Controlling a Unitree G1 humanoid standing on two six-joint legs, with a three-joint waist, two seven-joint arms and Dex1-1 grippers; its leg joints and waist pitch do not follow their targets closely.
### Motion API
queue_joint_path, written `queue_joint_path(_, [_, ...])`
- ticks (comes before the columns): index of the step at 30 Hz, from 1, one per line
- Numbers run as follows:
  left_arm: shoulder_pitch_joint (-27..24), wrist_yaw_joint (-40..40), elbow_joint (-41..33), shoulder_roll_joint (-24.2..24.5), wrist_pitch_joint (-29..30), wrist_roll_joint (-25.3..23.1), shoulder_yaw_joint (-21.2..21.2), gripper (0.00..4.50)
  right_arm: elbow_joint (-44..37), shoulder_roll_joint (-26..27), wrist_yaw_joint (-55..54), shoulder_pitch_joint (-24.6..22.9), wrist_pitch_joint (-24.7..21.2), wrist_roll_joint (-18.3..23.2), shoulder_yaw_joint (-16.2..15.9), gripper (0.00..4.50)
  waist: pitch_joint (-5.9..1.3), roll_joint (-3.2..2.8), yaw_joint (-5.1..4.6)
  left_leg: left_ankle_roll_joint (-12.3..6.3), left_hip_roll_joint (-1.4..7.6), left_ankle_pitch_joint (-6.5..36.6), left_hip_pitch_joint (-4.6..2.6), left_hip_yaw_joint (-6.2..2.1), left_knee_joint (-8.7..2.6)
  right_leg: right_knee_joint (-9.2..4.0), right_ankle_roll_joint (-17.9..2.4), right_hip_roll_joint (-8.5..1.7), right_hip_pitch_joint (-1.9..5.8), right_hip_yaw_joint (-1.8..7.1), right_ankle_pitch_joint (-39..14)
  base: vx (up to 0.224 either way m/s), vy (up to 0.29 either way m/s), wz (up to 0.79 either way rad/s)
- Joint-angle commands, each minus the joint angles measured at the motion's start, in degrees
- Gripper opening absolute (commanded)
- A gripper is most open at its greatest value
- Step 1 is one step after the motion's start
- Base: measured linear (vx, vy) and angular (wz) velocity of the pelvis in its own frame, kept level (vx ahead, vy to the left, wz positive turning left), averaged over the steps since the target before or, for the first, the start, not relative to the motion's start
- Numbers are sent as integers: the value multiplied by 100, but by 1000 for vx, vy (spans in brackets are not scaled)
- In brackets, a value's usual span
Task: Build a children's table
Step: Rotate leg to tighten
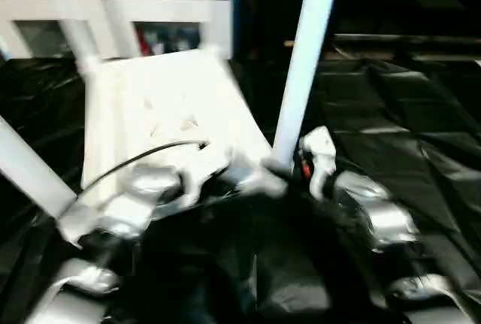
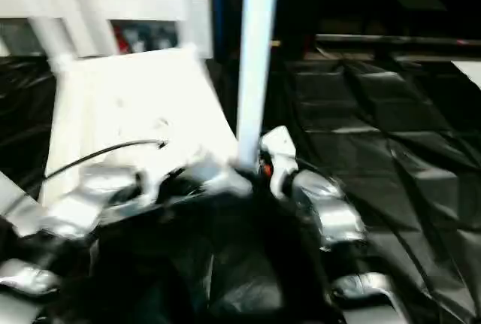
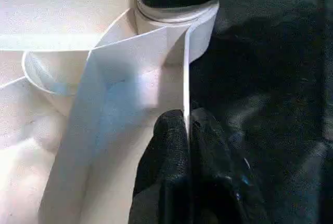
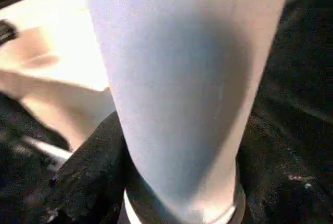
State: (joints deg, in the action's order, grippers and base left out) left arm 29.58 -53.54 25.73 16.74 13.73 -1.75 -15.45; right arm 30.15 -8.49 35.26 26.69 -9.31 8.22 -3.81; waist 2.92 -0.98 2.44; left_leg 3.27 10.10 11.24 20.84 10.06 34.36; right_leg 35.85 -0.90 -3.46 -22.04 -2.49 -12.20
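The white tabletop (image 1: pixel 161 113) lies upside down on black sheeting, ribbed underside up. One white leg (image 1: pixel 307 61) stands upright in its near right corner socket (image 3: pixel 177 18). Two more legs rise at the left, one near (image 1: pixel 30 166) and one far (image 1: pixel 75 34). My left gripper (image 3: pixel 186 130) is shut on the tabletop's thin side wall beside that socket, one black finger (image 3: pixel 164 156) on each face. My right gripper (image 1: pixel 289 165) is shut around the upright leg (image 4: pixel 182 78) just above the socket, and a black finger (image 4: pixel 91 174) wraps the leg's base.
Black plastic sheeting (image 1: pixel 406 113) covers the floor all round, creased to the right. A white glass-door cabinet (image 1: pixel 113 8) stands behind the tabletop. A black cable (image 1: pixel 143 155) runs across the tabletop to my left forearm (image 1: pixel 135 196).
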Motion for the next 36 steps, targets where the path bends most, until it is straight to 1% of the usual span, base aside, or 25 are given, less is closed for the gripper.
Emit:
queue_joint_path(1, [266, 546, 36, -468, -44, 72, 21, 0, 225, 521, -486, 42, -38, -125, -254, 254, -307, 33, -14, -57, 288, 1151, -47, -100, -443, -543, -1132, -473, 188, 292, -1499, 0, 0, 0])
queue_joint_path(3, [327, 804, 100, -643, -27, -24, -3, 0, 355, 765, -967, 102, -10, -280, -242, 254, -315, 33, -29, -28, 280, 1069, -38, -102, -447, -530, -1139, -469, 191, 282, -1392, 0, 0, 0])
queue_joint_path(4, [342, 895, 118, -725, -21, -79, -16, 0, 438, 882, -1178, 144, 29, -400, -249, 254, -320, 2, -24, -27, 282, 1063, -48, -111, -446, -526, -1151, -474, 195, 278, -1365, 0, 0, 0])
queue_joint_path(5, [332, 903, 109, -780, -42, -87, -34, 0, 443, 945, -1129, 153, 88, -432, -303, 254, -323, 14, -37, -46, 276, 1039, -26, -110, -447, -520, -1160, -466, 210, 277, -1252, 0, 0, 0])
queue_joint_path(6, [316, 887, 83, -815, -38, -89, -62, 0, 442, 1006, -1056, 154, 146, -408, -322, 289, -329, 8, -41, -92, 279, 1042, -18, -106, -441, -519, -1162, -471, 215, 282, -1162, 0, 0, 0])
queue_joint_path(7, [294, 833, 53, -818, -61, -84, -97, 0, 424, 1027, -1010, 152, 187, -392, -335, 289, -334, 13, -35, -111, 282, 1021, -19, -108, -439, -513, -1169, -474, 218, 280, -1100, 0, 0, 0])
queue_joint_path(8, [223, 649, -38, -778, -160, -58, -176, 0, 330, 1032, -842, 131, 169, -278, -332, 324, -332, 9, -35, -160, 286, 989, -15, -107, -442, -504, -1195, -469, 220, 280, -996, 0, 0, 0])
queue_joint_path(9, [223, 649, -38, -778, -160, -58, -176, 0, 330, 1032, -842, 131, 169, -278, -332, 326, -331, 6, -37, -172, 288, 977, -16, -107, -443, -502, -1206, -465, 219, 278, -948, 0, 0, 0])
queue_joint_path(10, [69, 265, -228, -622, -275, 20, -285, 0, 127, 891, -540, 94, 92, -213, -390, 333, -332, 6, -40, -182, 290, 976, -18, -104, -443, -499, -1222, -465, 219, 277, -909, 0, 0, 0])
queue_joint_path(11, [21, 148, -285, -564, -314, 42, -316, 0, 57, 836, -426, 80, 63, -203, -416, 333, -332, 7, -40, -252, 302, 971, -2, -108, -446, -488, -1245, -473, 235, 281, -805, 0, 0, 0])
queue_joint_path(13, [-140, -221, -403, -318, -363, 110, -344, 0, -240, 466, 178, 17, 36, -206, -593, 368, -335, 13, -51, -278, 294, 946, 8, -115, -447, -481, -1248, -463, 252, 267, -771, 0, 0, 0])
queue_joint_path(15, [-195, -352, -442, -225, -385, 123, -352, 0, -370, 312, 459, -22, 11, -172, -660, 375, -337, 14, -48, -333, 300, 887, 3, -103, -431, -474, -1278, -472, 251, 279, -686, 0, 0, 0])
queue_joint_path(18, [-314, -811, -520, 76, -528, 168, -397, 0, -711, -180, 1294, -143, -3, -65, -827, 375, -337, 20, -32, -396, 310, 840, -9, -101, -423, -463, -1338, -468, 255, 276, -564, 0, 0, 0])
queue_joint_path(19, [-331, -904, -534, 126, -562, 186, -407, 0, -761, -260, 1416, -161, -8, -46, -848, 375, -343, 25, -18, -443, 311, 802, -5, -99, -416, -452, -1349, -471, 267, 276, -485, 0, 0, 0])
queue_joint_path(20, [-359, -1062, -560, 207, -617, 214, -418, 0, -844, -383, 1617, -190, -25, -18, -874, 375, -344, 19, -35, -482, 317, 753, -9, -89, -421, -444, -1395, -465, 248, 276, -379, 0, 0, 0])
queue_joint_path(21, [-384, -1226, -602, 293, -612, 257, -424, 0, -930, -526, 1843, -218, -52, 22, -893, 375, -352, 26, -17, -504, 322, 717, -32, -84, -412, -441, -1439, -461, 241, 270, -314, 0, 0, 0])
queue_joint_path(22, [-384, -1226, -602, 293, -612, 257, -424, 0, -930, -526, 1843, -218, -52, 22, -893, 375, -352, 26, -17, -504, 322, 717, -32, -84, -412, -441, -1439, -461, 241, 270, -314, 0, 0, 0])
queue_joint_path(23, [-430, -1577, -674, 464, -607, 357, -418, 0, -1077, -796, 2316, -248, -112, 89, -899, 375, -343, 37, 2, -529, 326, 698, -12, -88, -419, -427, -1458, -463, 265, 264, -287, 0, 0, 0])
queue_joint_path(24, [-436, -1657, -686, 501, -605, 380, -416, 0, -1104, -857, 2424, -250, -124, 105, -898, 375, -352, 28, 10, -538, 327, 676, -18, -89, -414, -413, -1469, -462, 268, 258, -255, 0, 0, 0])
queue_joint_path(26, [-455, -1828, -708, 596, -625, 402, -412, 0, -1188, -999, 2654, -261, -167, 142, -925, 375, -345, 25, 22, -592, 337, 656, -24, -76, -408, -410, -1510, -463, 248, 258, -187, 0, 0, 0])
queue_joint_path(27, [-424, -1993, -672, 707, -672, 393, -415, 0, -1225, -1189, 2966, -230, -202, 178, -974, 358, -344, 49, 37, -592, 330, 654, -17, -74, -404, -415, -1510, -472, 257, 258, -246, 0, 0, 0])
queue_joint_path(29, [-406, -2063, -643, 754, -687, 397, -413, 0, -1219, -1258, 3085, -205, -214, 183, -1002, 340, -343, 47, 55, -574, 338, 663, -32, -67, -402, -421, -1508, -472, 243, 260, -326, 0, 0, 0])
queue_joint_path(31, [-385, -2109, -607, 786, -716, 401, -414, 0, -1209, -1318, 3185, -180, -214, 187, -1033, 338, -345, 46, 82, -542, 339, 642, -37, -71, -404, -421, -1500, -473, 242, 260, -361, 0, 0, 0])
queue_joint_path(32, [-360, -2182, -573, 821, -731, 421, -411, 0, -1187, -1353, 3268, -139, -233, 196, -1042, 320, -348, 39, 95, -533, 342, 622, -42, -69, -403, -411, -1505, -472, 238, 261, -315, 0, 0, 0])
queue_joint_path(36, [-344, -2231, -556, 843, -739, 436, -409, 0, -1172, -1368, 3318, -110, -251, 206, -1041, 298, -350, 51, 105, -522, 336, 580, -37, -69, -401, -402, -1521, -471, 243, 258, -238, 0, 0, 0])
